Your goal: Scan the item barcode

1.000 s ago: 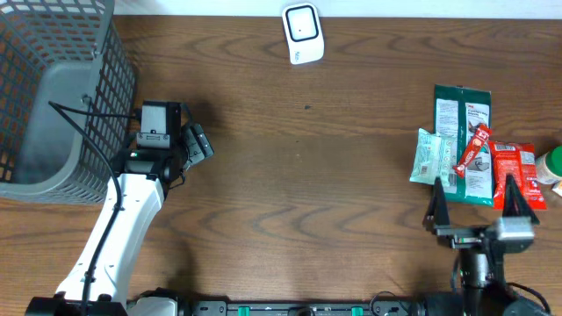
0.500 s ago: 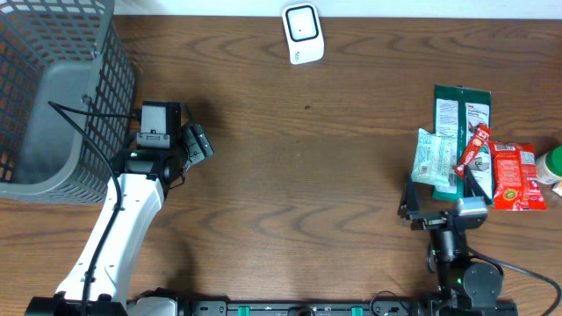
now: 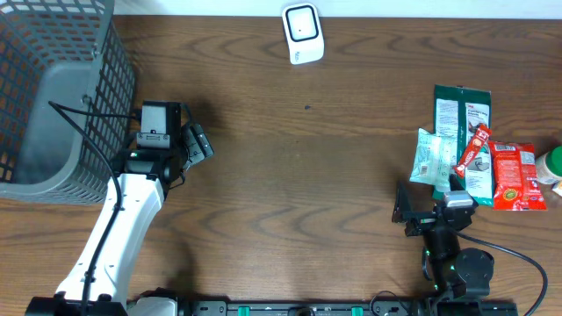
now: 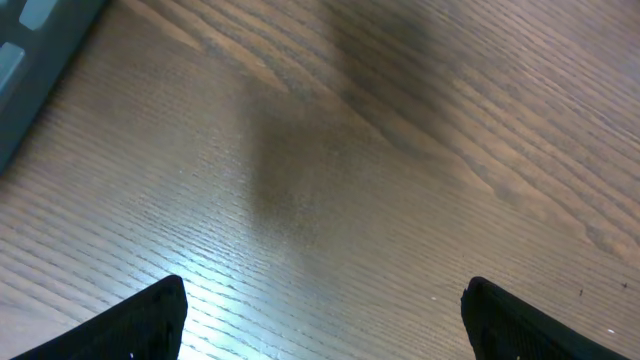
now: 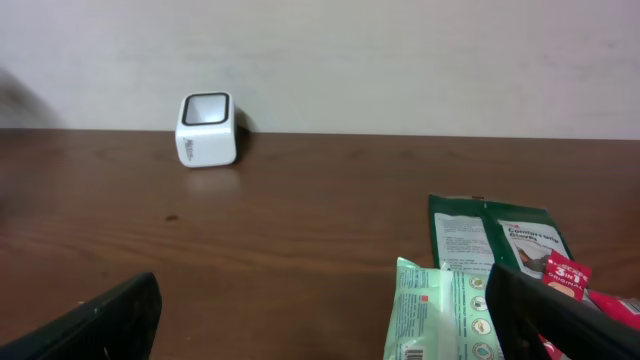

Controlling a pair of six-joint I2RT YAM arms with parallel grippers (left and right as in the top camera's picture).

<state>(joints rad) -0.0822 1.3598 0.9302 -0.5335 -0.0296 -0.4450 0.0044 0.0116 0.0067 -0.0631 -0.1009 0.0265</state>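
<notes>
A white barcode scanner (image 3: 303,33) stands at the table's far edge; the right wrist view shows it at the back left (image 5: 207,130). The items lie at the right: a light green packet (image 3: 433,160) (image 5: 445,315), a dark green packet (image 3: 463,132) (image 5: 495,235), a red stick pack (image 3: 474,149) and a red pouch (image 3: 514,175). My right gripper (image 3: 428,200) (image 5: 320,305) is open, just in front of the light green packet, holding nothing. My left gripper (image 3: 198,140) (image 4: 325,320) hovers open over bare wood beside the basket.
A grey plastic basket (image 3: 53,105) fills the far left corner; its edge shows in the left wrist view (image 4: 30,60). A green-and-white bottle (image 3: 553,167) stands at the right edge. Wide brown tabletop lies between the arms.
My right gripper has swung left, from in front of the red pouch to in front of the light green packet. The left arm has not moved.
</notes>
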